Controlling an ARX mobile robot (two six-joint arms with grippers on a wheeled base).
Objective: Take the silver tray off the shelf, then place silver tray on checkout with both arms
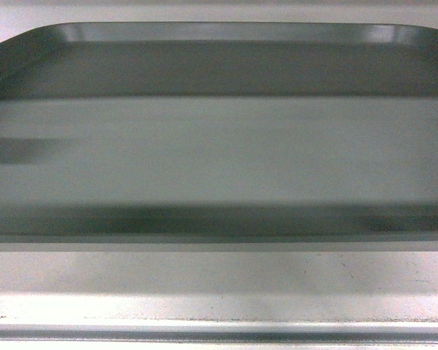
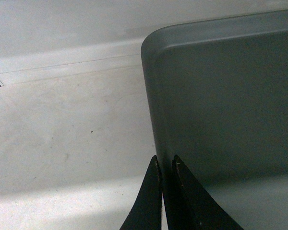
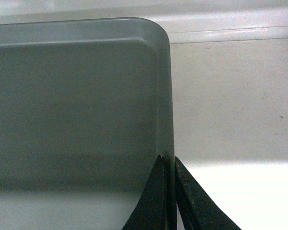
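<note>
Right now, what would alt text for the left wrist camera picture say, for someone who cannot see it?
A black pincer is closed on the left rim of a grey metal tray, one finger on each side of the rim. The tray lies on a scuffed white shelf, its rounded far corner near the white back panel.

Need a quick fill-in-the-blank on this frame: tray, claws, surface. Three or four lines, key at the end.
1. Each claw is closed on the tray's ____, one finger inside and one outside.
2. The left claw grips the silver tray on its ____ side.
3. The right claw grips the tray's ____ side.
4. The surface beside the tray is ____ in colour.

Missing words: rim; left; right; white
</note>
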